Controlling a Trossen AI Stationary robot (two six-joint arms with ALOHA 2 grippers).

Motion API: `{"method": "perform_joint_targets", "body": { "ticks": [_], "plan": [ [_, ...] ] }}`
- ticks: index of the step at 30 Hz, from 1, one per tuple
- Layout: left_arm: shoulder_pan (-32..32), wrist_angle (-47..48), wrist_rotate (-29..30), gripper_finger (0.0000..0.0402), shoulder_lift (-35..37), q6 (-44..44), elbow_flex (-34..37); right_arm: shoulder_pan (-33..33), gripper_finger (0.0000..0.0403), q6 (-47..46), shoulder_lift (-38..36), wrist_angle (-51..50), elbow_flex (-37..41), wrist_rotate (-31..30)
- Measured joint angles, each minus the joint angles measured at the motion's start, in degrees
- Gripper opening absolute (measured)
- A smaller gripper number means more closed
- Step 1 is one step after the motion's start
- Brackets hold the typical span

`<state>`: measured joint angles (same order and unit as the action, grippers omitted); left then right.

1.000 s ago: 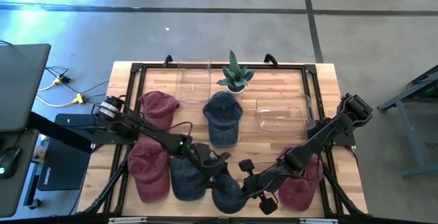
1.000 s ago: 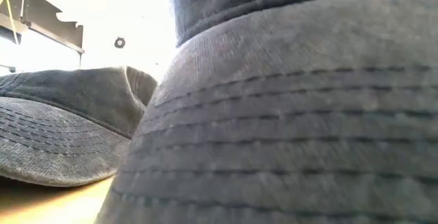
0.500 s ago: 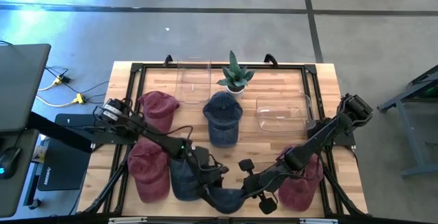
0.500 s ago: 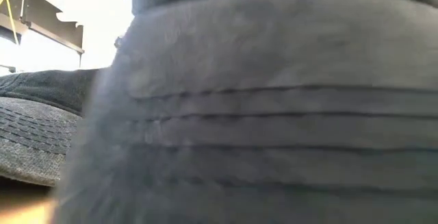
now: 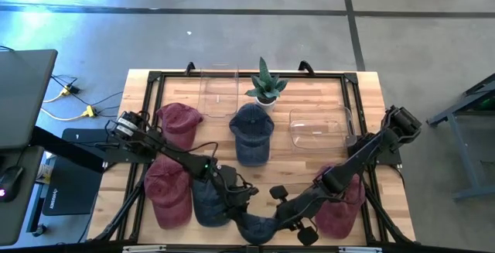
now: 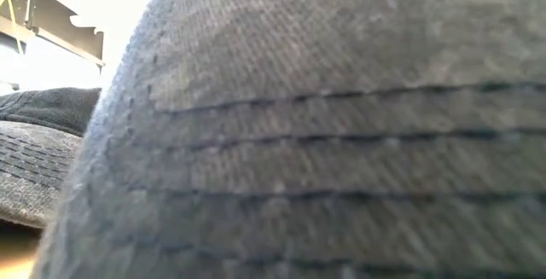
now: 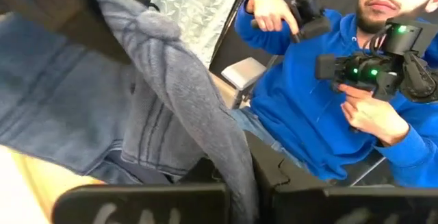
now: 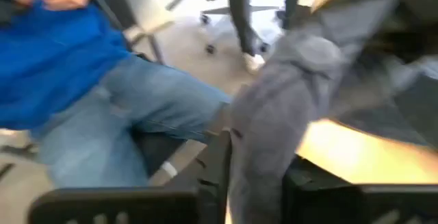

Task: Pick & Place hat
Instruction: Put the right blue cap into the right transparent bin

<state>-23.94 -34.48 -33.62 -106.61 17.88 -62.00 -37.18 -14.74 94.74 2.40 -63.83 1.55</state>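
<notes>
A navy hat (image 5: 259, 226) is held up over the table's near edge, between both grippers. Its stitched brim (image 6: 324, 142) fills the low view. My left gripper (image 5: 244, 204) comes in from the left and is shut on its cloth (image 7: 171, 107). My right gripper (image 5: 283, 210) comes in from the right and has a bunched fold of the same hat (image 8: 274, 107) between its fingers. My left gripper pinches a folded ridge of the navy hat's cloth (image 7: 229, 159) between its two shut fingers, coming slanting down from the table's left. The cloth rises from the fingers in creases. My right gripper has a bunched fold of the hat (image 8: 254, 172) between its two fingers, coming slanting from the table's right. The fold stands up in front of the fingers.
Three maroon hats (image 5: 178, 121) (image 5: 168, 193) (image 5: 340, 208) and two more navy hats (image 5: 251, 133) (image 5: 207, 200) lie around. A potted plant (image 5: 265, 87) and two clear containers (image 5: 219, 90) (image 5: 319, 125) stand farther back. A person in blue (image 7: 328, 94) sits beyond the near edge.
My left gripper has gone toward the near edge onto the navy hat and has shut on its cloth. The hat has been drawn toward the near edge and now fills the low view.
</notes>
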Motion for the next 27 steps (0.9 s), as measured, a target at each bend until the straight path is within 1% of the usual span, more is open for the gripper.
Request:
{"method": "perform_joint_targets", "body": {
  "ticks": [2, 5, 7, 9, 11, 14, 18, 21, 27],
  "plan": [
    [0.0, 0.0, 1.1, 0.0018, 0.0, -0.7, 0.0, 0.7, 0.0099, -0.6, 0.0, 0.6, 0.0, 0.9],
    [0.0, 0.0, 1.2, 0.0016, 0.0, -1.5, 0.0, 1.9, 0.0144, -0.9, 0.7, 0.5, 0.0, 1.6],
    [0.0, 0.0, 1.2, 0.0008, 0.0, -1.5, 0.0, 2.7, 0.0171, -0.8, 2.2, 0.9, 0.0, 4.2],
    [0.0, 0.0, 1.2, 0.0003, 0.0, -1.5, 0.0, 3.4, 0.0189, -0.1, 4.1, 2.0, 0.0, 8.7],
    [0.0, 0.0, 1.1, 0.0004, 0.0, -1.5, 0.0, 3.8, 0.0198, -0.1, 5.4, 3.2, 0.0, 14.0],
    [0.0, 0.0, -0.2, 0.0005, 0.0, -1.5, 0.0, 3.8, 0.02, -1.4, 5.8, 5.1, 0.0, 20.8],
    [-0.1, 0.1, -2.4, 0.0002, 0.0, -1.5, 0.0, 3.0, 0.0198, -6.1, 4.9, 5.5, 0.0, 25.7],
    [-0.1, 0.0, -3.3, 0.0001, 0.0, -1.5, 0.0, 1.4, 0.0198, -7.6, 3.6, 6.0, 0.0, 24.9],
    [-0.1, -0.1, -3.5, 0.0001, 0.0, -1.5, 0.0, 0.6, 0.0197, -4.9, 3.4, 5.1, 0.0, 14.6]
  ]
}}
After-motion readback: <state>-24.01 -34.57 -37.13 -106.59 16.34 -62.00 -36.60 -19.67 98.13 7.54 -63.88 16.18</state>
